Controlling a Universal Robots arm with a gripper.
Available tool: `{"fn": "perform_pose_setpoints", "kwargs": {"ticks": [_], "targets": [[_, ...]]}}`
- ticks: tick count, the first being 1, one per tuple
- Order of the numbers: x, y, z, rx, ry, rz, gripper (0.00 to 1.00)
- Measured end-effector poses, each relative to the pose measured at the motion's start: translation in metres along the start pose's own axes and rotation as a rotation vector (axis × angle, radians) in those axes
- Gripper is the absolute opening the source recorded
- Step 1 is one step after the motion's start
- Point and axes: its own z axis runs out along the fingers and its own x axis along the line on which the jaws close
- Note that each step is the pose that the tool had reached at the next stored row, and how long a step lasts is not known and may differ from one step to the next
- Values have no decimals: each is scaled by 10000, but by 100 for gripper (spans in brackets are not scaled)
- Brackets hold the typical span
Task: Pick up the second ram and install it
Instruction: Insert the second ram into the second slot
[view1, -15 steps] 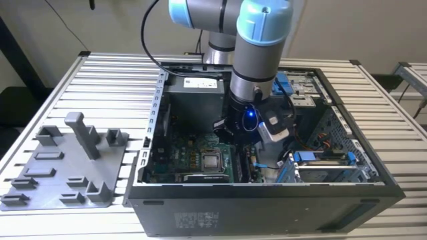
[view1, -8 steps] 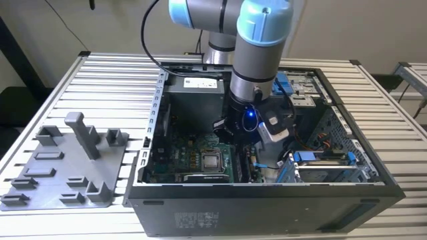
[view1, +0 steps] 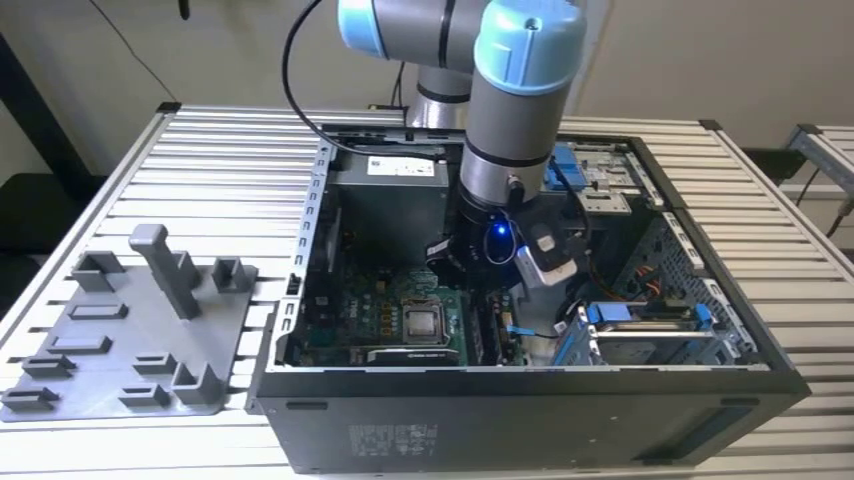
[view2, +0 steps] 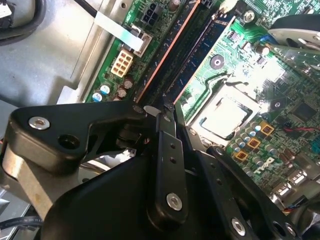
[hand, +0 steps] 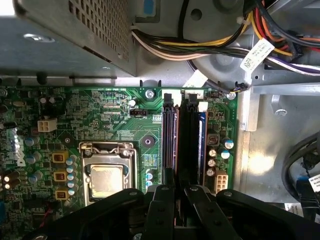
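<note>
Reaching down from above, the robot arm (view1: 514, 120) goes into an open computer case (view1: 534, 420) that lies on its side on a slatted metal table (view1: 200, 140). On the exterior view's left of the case, a grey plastic tray (view1: 94, 340) with upright pegs and shallow pockets rests on the same table.

Inside the case, a perforated metal box (hand: 75, 30) sits beyond the green circuit board (hand: 110, 110), and a bundle of coloured cables (hand: 200, 50) runs across the bare metal floor near it. The square silver chip (hand: 106, 180) lies in its metal frame near the middle of the board.

Just beside the chip's frame run long parallel slots. The second ram (hand: 189, 140) stands on edge in one of them, a blue slot edge along its far side. The orange-edged slot (hand: 169, 135) between it and the chip also holds a memory board.

The gripper (hand: 180, 192) hangs directly over the near end of these slots. Its black fingers (hand: 194, 200) are drawn in to a narrow gap and close on the near end of the memory board. In the second wrist view the gripper's tip (view2: 165, 107) meets that same end of the slots.
</note>
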Motion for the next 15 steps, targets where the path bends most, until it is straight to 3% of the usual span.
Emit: {"fn": "perform_pose_setpoints", "kwargs": {"ticks": [6, 7, 8, 15], "targets": [[0, 2, 3, -10, 2, 0, 15], [0, 1, 3, -8, 3, 1, 22], [-2, 0, -5, -5, 10, -2, 22], [-3, -15, -280, -19, 22, 3, 22]]}}
